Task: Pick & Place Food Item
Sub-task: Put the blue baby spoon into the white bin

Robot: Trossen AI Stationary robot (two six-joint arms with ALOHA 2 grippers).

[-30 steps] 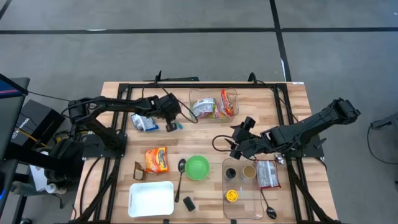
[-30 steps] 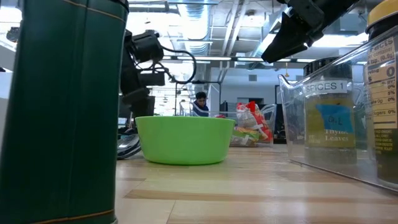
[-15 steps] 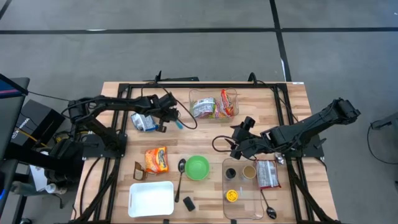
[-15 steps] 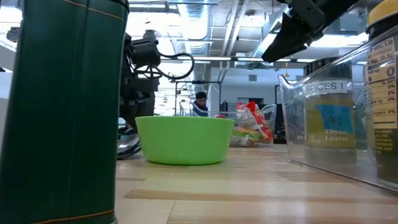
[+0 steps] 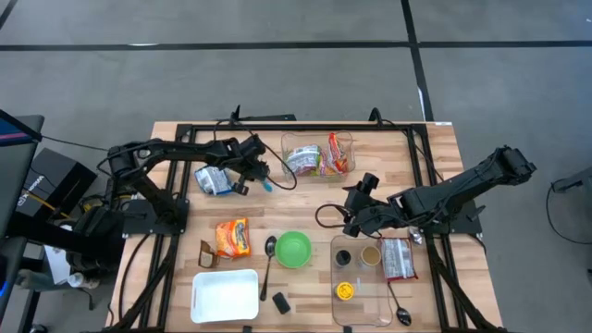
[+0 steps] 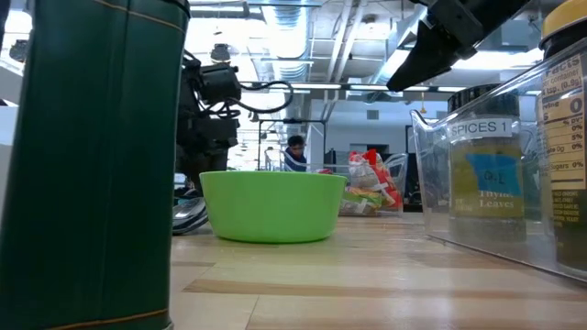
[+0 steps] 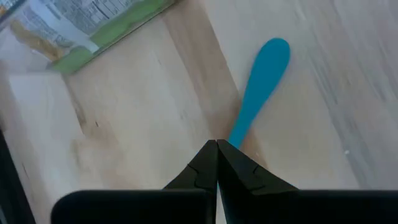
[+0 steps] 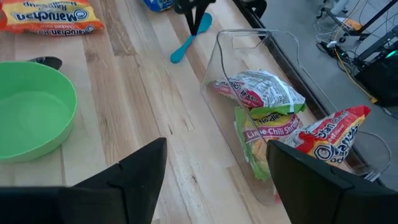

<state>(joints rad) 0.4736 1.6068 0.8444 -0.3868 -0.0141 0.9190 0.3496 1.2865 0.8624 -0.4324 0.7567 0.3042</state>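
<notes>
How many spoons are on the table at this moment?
3: a blue spoon at the left gripper, a dark spoon left of the green bowl, and one beside the spice bin. Others may be hidden.

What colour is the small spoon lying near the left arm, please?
Light blue spoon; clearest in the left wrist view.

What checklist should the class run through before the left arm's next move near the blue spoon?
1. Left end effector shut, holding nothing: ok.
2. Blue spoon flat on the table, in reach: ok.
3. Clear bin of noodle packets beside the spoon, apart from it: ok.
4. Right end effector open above the green bowl area, away: ok.
5. Which food item is meant: cannot tell.
</notes>
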